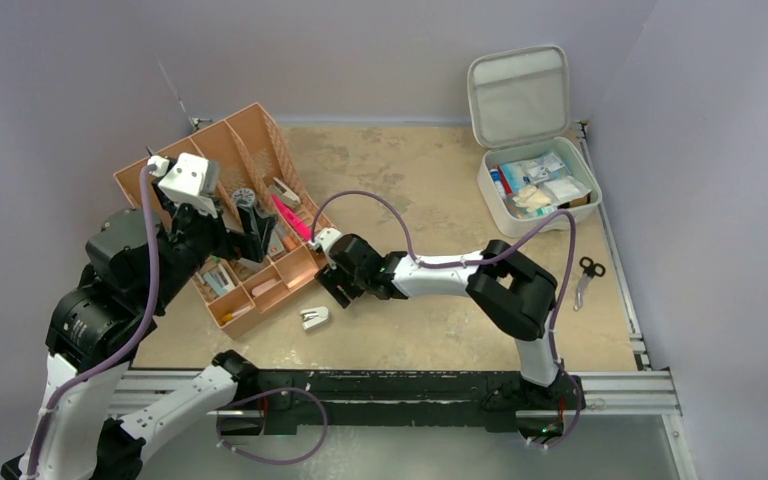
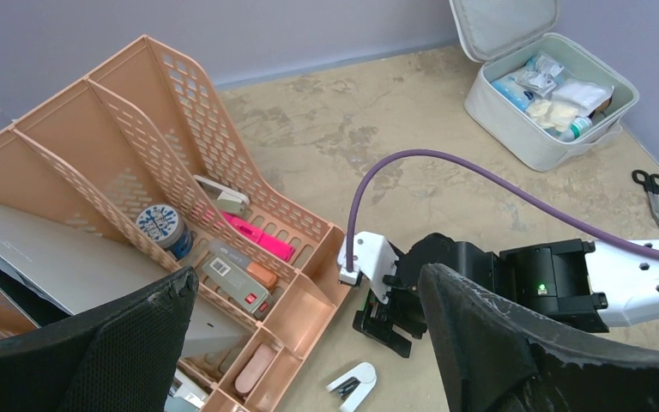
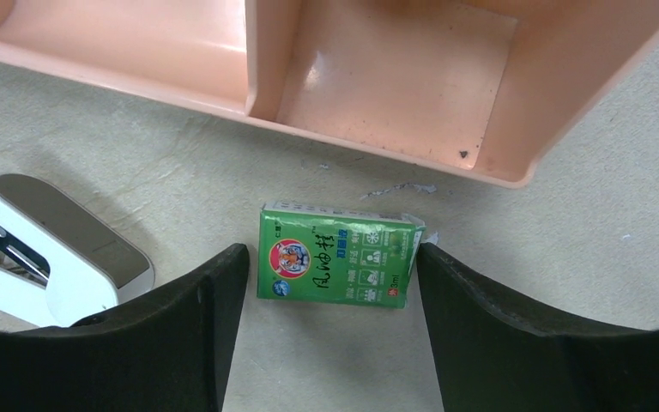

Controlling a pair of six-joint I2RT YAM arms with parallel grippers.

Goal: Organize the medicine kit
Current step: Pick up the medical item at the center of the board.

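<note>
The medicine kit (image 1: pixel 492 196) stands open at the back right, its lid (image 1: pixel 520 95) raised and packets inside; the left wrist view shows its wall (image 2: pixel 523 137) too. A small green box (image 3: pixel 335 255) with a tiger logo lies flat on the table just in front of the tan tray's corner. My right gripper (image 3: pixel 330 257) hangs over it, open, one finger on each side; the right finger is near the box's torn corner. In the top view the right gripper (image 1: pixel 332 290) hides the box. My left gripper (image 2: pixel 307 279) is open and empty above the tray.
The tan-orange organizer tray (image 1: pixel 222 135) holds a pink highlighter (image 1: pixel 290 215), a small round tub and other small items. A white stapler (image 3: pixel 60 253) lies on the table left of the green box. Black-handled scissors (image 1: pixel 587 275) lie at the right edge.
</note>
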